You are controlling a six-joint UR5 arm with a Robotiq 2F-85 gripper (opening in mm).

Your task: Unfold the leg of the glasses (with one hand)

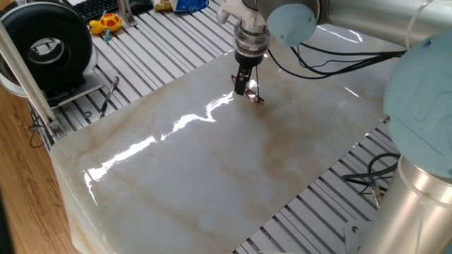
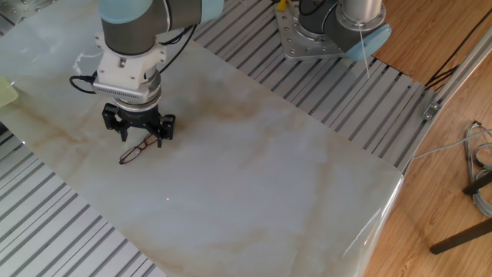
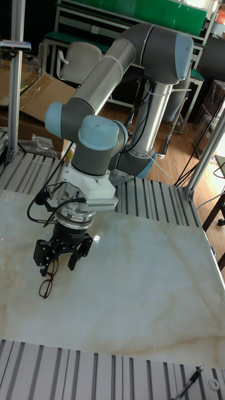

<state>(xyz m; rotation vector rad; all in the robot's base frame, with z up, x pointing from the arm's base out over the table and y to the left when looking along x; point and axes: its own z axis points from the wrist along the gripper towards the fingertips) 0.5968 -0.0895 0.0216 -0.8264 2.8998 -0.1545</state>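
Note:
The glasses (image 2: pixel 136 149) are thin, reddish-brown and wire-rimmed, and they lie on the glossy marble slab (image 2: pixel 254 169). They also show as a small dark shape in one fixed view (image 1: pixel 255 97) and in the tall fixed view (image 3: pixel 46 284). My black gripper (image 2: pixel 142 138) hangs straight down over their far end and is open, one finger on each side of the frame. A slim temple arm runs up between the fingers (image 3: pixel 42 267). I cannot tell whether a finger touches the frame. In one fixed view the gripper (image 1: pixel 241 87) hides part of the glasses.
A black round blower (image 1: pixel 48 44) stands at the left, with a yellow toy (image 1: pixel 106 22) and a keyboard (image 1: pixel 97 7) behind it. A black pen-like tool (image 1: pixel 109 94) lies on the slatted table. Cables (image 1: pixel 371 178) trail by the arm's base. A metal mount plate (image 2: pixel 307 35) sits beyond the slab.

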